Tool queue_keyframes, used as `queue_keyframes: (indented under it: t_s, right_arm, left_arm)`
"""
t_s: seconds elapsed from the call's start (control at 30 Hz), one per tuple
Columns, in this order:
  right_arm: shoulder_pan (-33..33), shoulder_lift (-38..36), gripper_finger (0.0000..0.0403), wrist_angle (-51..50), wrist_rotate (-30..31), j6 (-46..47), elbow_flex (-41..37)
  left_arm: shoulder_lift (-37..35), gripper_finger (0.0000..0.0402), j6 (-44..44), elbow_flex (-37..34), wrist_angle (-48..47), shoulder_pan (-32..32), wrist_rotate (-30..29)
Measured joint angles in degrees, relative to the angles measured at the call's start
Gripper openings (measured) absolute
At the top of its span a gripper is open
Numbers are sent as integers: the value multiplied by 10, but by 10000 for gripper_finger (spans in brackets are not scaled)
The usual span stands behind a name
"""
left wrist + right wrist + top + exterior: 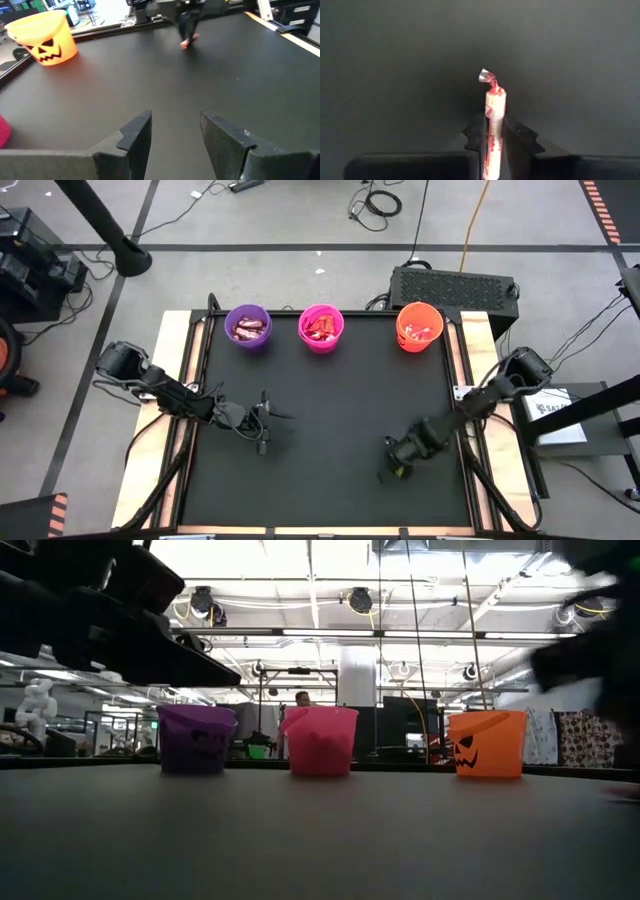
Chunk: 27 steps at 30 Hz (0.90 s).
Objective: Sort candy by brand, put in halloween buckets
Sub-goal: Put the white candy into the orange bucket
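Three buckets stand in a row near the table's far edge: purple [248,327], magenta [321,328] and orange [419,326], each with wrapped candy inside. They also show in the low view as purple [195,738], magenta [320,740] and orange [487,743]. My right gripper [492,122] is over the mat's near right part [393,463], shut on a thin pale stick candy [494,107] with red print. My left gripper [175,117] hovers open over bare mat at the left [265,425]. It faces the right gripper. My right gripper pinches the pale stick candy between its two fingers, on the stick's lower stretch [492,135]. The stick lies along the fingers and pokes out past their tips, its twisted wrapper end [487,77] free. I cannot tell whether that end touches the mat.
The black mat [330,400] lies inside a raised frame on a wooden table. A black box [450,283] sits behind the orange bucket. Cables and stands lie on the floor around the table. Between the two grippers the mat is bare.
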Motion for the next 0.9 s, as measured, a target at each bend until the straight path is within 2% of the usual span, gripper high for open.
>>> queue_keyframes:
  t_s: [0.1, 0.23, 0.33, 0.5, 0.6, 0.7, 0.9]
  right_arm:
    - [-71, 2, 46, -26, 46, -96, 15]
    - [-168, 2, 46, -99, 105, -213, 76]
    - [-239, 2, 46, -178, 186, -274, 145]
    - [-344, 1, 47, -317, 326, -299, 268]
    - [-407, 1, 47, -370, 386, -295, 317]
    - [-470, 0, 47, -393, 421, -297, 330]
    - [-596, 0, 47, -361, 428, -333, 304]
  left_arm:
    - [0, 176, -1, 0, 0, 10, 0]
    - [0, 176, -4, 0, 0, 18, -1]
    - [0, 176, -4, 0, 0, 21, -1]
    - [0, 176, -6, 0, -1, 20, -1]
    - [0, 176, -16, 0, -1, 20, 0]
    - [0, 176, -32, 0, -1, 20, 0]
    - [0, 176, -36, 0, 0, 20, 0]
